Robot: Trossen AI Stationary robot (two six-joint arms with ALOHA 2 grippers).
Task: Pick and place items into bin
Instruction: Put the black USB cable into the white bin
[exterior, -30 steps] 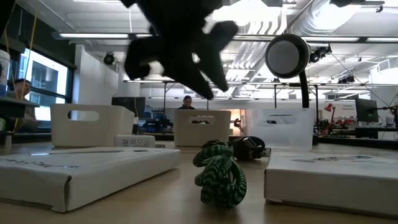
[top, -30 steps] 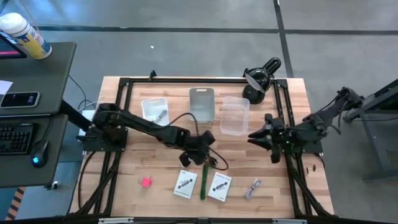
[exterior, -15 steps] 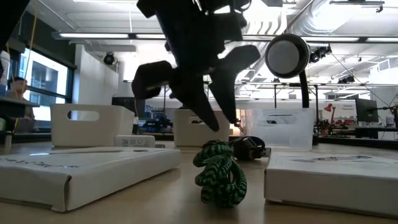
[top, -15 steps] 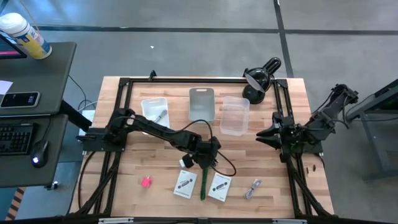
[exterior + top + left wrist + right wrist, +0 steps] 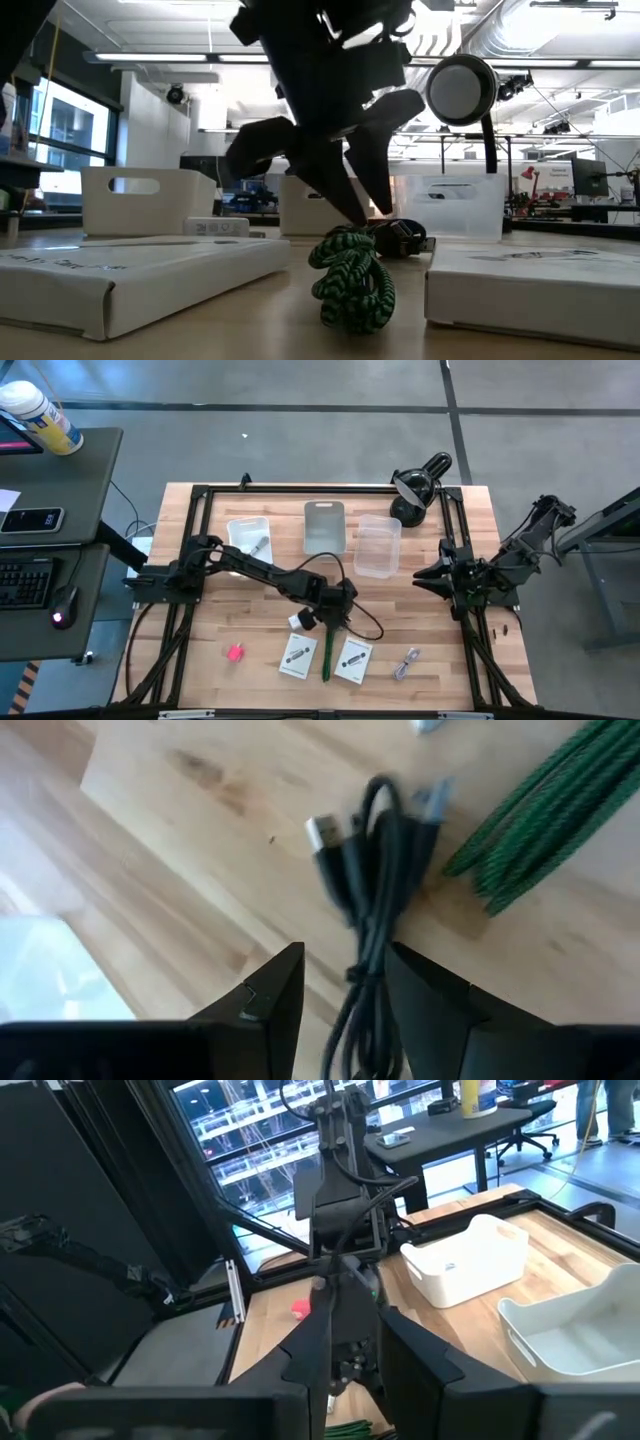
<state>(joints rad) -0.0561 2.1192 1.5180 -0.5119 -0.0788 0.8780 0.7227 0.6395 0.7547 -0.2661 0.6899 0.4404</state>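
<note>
Bins (image 5: 324,526): three; white cards (image 5: 296,655): two; pink block (image 5: 235,652): one.

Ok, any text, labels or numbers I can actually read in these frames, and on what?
None can be read.
White cards: black print, too small to read.
Small white box by the bins: dark marks, blurred.
Bottle on the side desk: coloured label, unreadable.

Robotics lab: wooden workbench (image 5: 250,600), ceiling ducts (image 5: 560,40), monitor-laden desks (image 5: 590,180).
</note>
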